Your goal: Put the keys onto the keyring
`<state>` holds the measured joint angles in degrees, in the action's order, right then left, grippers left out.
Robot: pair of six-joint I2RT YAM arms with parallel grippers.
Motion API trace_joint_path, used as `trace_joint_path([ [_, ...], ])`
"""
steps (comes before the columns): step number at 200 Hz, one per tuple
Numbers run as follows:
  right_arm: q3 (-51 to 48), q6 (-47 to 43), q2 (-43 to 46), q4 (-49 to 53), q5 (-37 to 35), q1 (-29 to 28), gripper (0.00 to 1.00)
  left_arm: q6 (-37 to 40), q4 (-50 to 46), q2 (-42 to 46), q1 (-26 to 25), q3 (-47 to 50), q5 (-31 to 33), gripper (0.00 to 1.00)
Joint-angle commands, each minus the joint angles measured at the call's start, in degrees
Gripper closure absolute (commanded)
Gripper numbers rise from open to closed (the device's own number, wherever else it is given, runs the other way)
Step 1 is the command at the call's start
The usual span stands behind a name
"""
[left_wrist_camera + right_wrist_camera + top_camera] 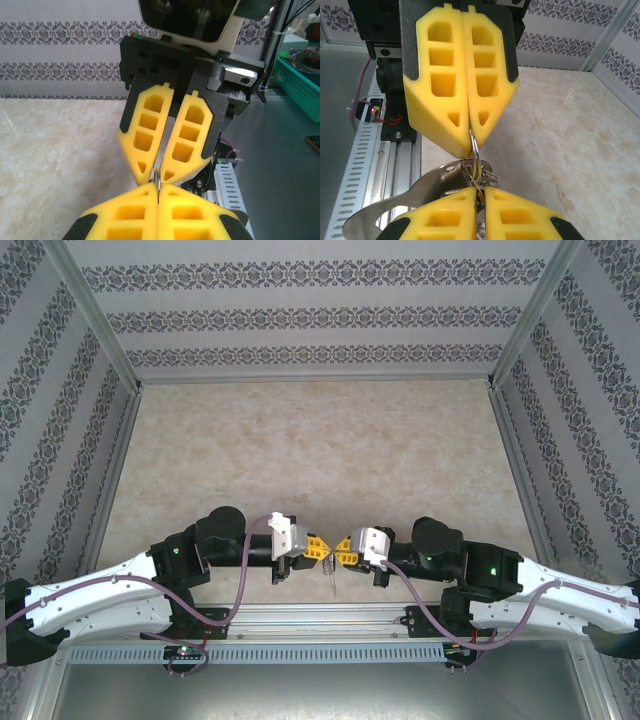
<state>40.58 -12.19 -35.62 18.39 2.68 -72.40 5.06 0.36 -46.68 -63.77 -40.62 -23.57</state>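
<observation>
looks like mid-threading: left end effector (471, 137) and right end effector (479, 196) sit nose to nose at the lower middle of the top view, the left one pinching the keyring (478, 172) above the desk (320, 440), next needs the key hole lined up, tiny slide

2 hands (322, 546) (342, 548), 1 keyring (475, 150), 1 table (320, 440)

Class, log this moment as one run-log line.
left pincer: shut on thin grey metal keyring | right pincer: part open at silvery key bunch | position: tip to tip over beige marbled table
</observation>
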Motion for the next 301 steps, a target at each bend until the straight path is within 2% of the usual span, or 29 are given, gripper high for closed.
trace_joint_path([
  [1, -1.0, 0.1, 0.9, -0.8, -0.4, 0.0, 0.88, -1.3, 6.4, 1.4, -0.4, 0.7, -2.1, 1.0],
  [58, -1.4, 0.1, 2.0, -1.5, -0.7, 0.0, 1.0, -1.5, 7.2, 1.2, -0.4, 1.2, -1.9, 1.0],
  [230, 0.4, -0.3, -2.9, -3.2, 2.1, 0.4, 1.0, -2.8, 9.4, -0.8, -0.4, 0.5, -8.4, 1.0],
  [266, 0.3, -0.6, -2.1, -3.3, 2.6, 0.4, 1.0, -2.3, 9.2, -0.6, -0.4, 0.4, -7.4, 1.0],
  [301, -0.7, 0.0, 0.7, -2.5, 1.4, 0.3, 0.87, -0.7, 7.6, 1.1, -0.3, 0.6, -3.9, 1.0],
])
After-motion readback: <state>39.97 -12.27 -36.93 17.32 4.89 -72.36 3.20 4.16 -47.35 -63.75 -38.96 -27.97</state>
